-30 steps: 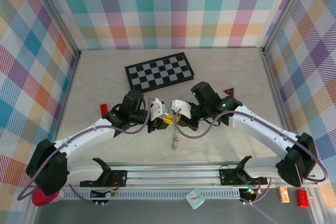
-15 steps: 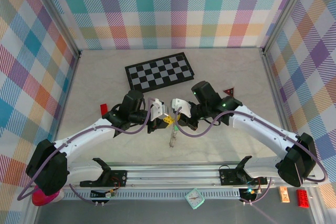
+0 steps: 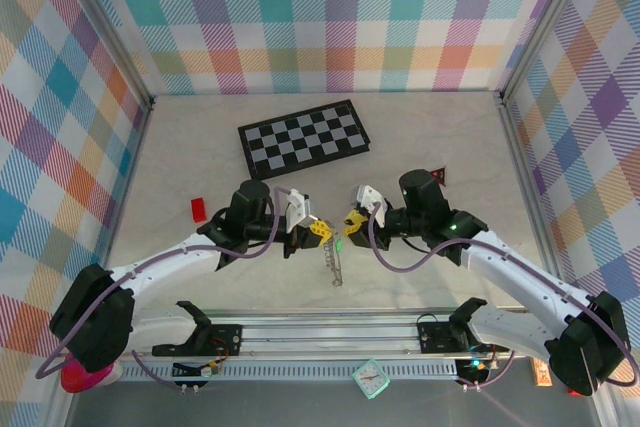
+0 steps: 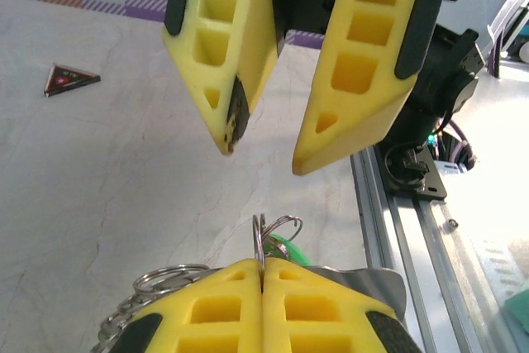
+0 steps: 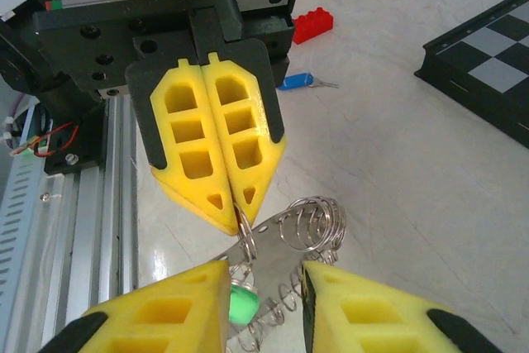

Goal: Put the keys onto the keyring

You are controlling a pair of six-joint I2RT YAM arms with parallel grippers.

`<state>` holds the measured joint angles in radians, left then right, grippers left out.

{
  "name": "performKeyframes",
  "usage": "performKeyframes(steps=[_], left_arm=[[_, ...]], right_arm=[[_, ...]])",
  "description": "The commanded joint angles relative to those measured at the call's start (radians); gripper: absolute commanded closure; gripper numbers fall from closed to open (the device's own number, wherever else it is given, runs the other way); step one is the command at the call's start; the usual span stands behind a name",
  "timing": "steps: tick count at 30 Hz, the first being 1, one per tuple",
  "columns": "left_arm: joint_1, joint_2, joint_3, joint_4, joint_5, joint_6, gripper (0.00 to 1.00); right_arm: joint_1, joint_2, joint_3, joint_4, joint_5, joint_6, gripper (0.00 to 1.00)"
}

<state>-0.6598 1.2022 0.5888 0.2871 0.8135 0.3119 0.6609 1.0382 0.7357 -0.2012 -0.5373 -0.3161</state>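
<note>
My left gripper [image 3: 322, 230] is shut on the keyring's wire loop [image 4: 260, 241], and its yellow tips [image 5: 235, 208] pinch the ring from the left. The keyring [image 5: 302, 245], a silver plate with coiled small rings, hangs below [image 3: 334, 262]. The green key's head [image 5: 241, 303] sits against the ring [image 4: 287, 250]; I cannot tell whether it is threaded on. My right gripper [image 5: 264, 291] is open just right of the left one [image 3: 352, 219], its jaws standing short of the hanging plate, to its right. The blue key [image 5: 295, 82] lies on the table beyond the left gripper.
The black-and-white chessboard [image 3: 305, 135] lies at the back centre. A small red block [image 3: 199, 209] sits left of my left arm, and a dark red triangle [image 3: 437, 175] lies behind my right arm. The metal rail [image 3: 330, 332] runs along the near edge.
My right gripper has opened and drawn back to the right, away from the left one. The left gripper stays shut on the ring, with the keyring still hanging from it.
</note>
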Motion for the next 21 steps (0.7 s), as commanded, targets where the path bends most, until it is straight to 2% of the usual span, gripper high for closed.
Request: performKeyframes(steps=[1,11,18,21], left_arm=[[-0.014,0.004,-0.018,0.146,0.054,-0.045,1.00],[-0.014,0.012,-0.017,0.165,0.061,-0.050,1.00],[-0.014,0.017,-0.024,0.210,0.073,-0.069,1.00],[-0.014,0.020,-0.023,0.214,0.075,-0.072,1.00]], right_arm=[[0.002,0.008,-0.017,0.086,-0.044,0.048,0.73],[0.002,0.066,0.002,0.072,-0.122,0.027,0.79],[0.001,0.094,0.003,0.129,-0.149,0.054,0.85],[0.001,0.106,0.006,0.152,-0.161,0.061,0.95]])
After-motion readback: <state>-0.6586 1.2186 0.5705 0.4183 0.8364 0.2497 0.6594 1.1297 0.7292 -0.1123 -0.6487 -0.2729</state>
